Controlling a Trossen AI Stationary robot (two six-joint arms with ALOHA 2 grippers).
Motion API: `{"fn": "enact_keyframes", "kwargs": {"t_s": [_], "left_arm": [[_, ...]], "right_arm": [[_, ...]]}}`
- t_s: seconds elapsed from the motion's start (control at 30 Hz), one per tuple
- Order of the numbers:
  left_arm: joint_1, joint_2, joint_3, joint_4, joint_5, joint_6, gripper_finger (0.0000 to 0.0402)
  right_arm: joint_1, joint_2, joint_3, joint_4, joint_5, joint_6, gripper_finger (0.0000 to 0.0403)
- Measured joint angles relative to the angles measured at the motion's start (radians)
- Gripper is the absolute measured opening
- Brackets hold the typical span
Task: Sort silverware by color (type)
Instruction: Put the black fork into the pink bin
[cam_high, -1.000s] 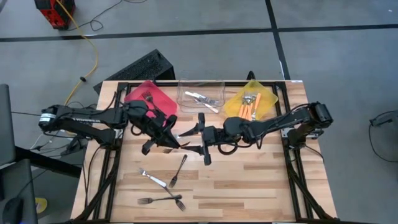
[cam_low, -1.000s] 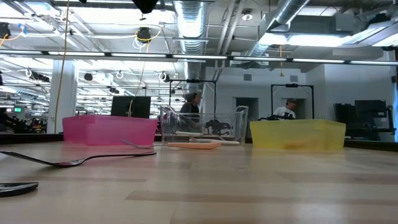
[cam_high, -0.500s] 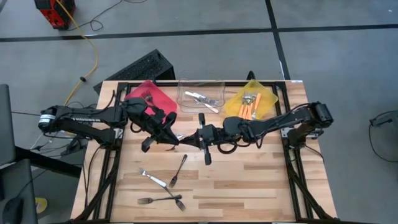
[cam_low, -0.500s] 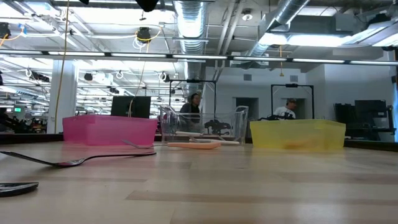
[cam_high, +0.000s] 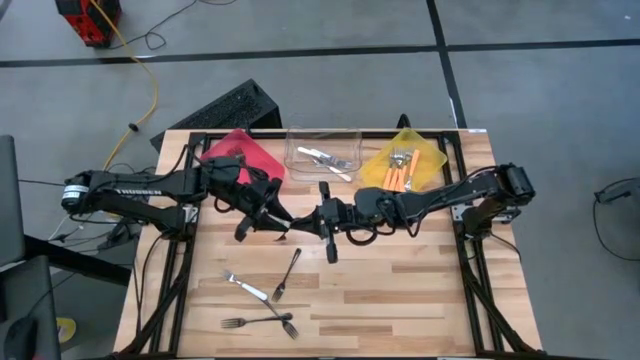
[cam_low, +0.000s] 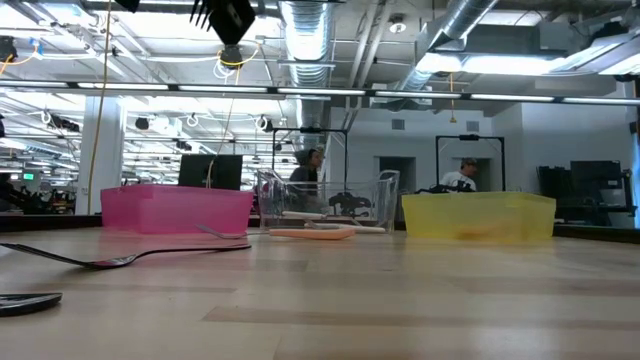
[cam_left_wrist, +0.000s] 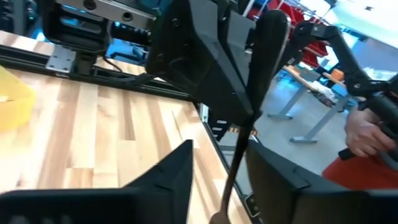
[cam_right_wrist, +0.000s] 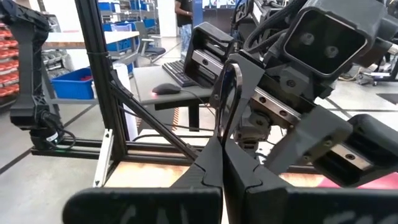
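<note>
A dark fork (cam_left_wrist: 239, 155) hangs high over the table's middle, between my two grippers. My right gripper (cam_right_wrist: 222, 165), reaching in from the right (cam_high: 305, 222), is shut on it. My left gripper (cam_left_wrist: 221, 180) comes from the left (cam_high: 280, 222) and is open. Its fingers stand on either side of the fork's lower shaft with a gap on both sides. The fork's tines (cam_low: 205, 12) show at the top of the low view. More forks (cam_high: 287, 272) lie flat on the near left of the table. My right gripper pinches the dark fork's handle about midway along it (cam_left_wrist: 247, 121) between its two fingers. The fingers come level from the table's right side and lie across the fork. The fork is lifted clear of the table, its rounded handle end (cam_left_wrist: 273, 25) sticking out past the fingers.
At the far edge stand a red bin (cam_high: 245, 160) with a dark fork, a clear bin (cam_high: 300, 140) with silver forks and a yellow bin (cam_high: 432, 160) with orange-handled forks. An orange-handled piece (cam_low: 310, 233) lies in the clear bin. Bare wood lies near right.
My right gripper's fingers, spread a second ago, have shut on the dark fork held up between the two arms. The fork's tines have come into the top of the low view.
</note>
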Motion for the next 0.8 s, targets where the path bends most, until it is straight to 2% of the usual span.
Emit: {"fn": "enact_keyframes", "kwargs": {"t_s": [0.2, 0.33, 0.57, 0.8], "left_arm": [[0.002, 0.000, 0.000, -0.013, -0.036, 0.018, 0.0205], [0.040, -0.009, 0.000, -0.086, -0.033, 0.026, 0.0238], [0.165, -0.074, 0.000, -0.253, -0.017, 0.059, 0.0245], [0.263, -0.200, 0.000, -0.418, -0.044, 0.105, 0.0244]], "right_arm": [[-0.001, 0.000, 0.000, -0.001, -0.005, 0.001, 0.0016], [-0.001, 0.000, 0.000, -0.012, 0.004, 0.016, 0.0016], [0.010, 0.000, 0.002, -0.038, -0.017, 0.063, 0.0016], [-0.006, 0.000, 0.002, -0.051, 0.040, 0.063, 0.0016]]}}
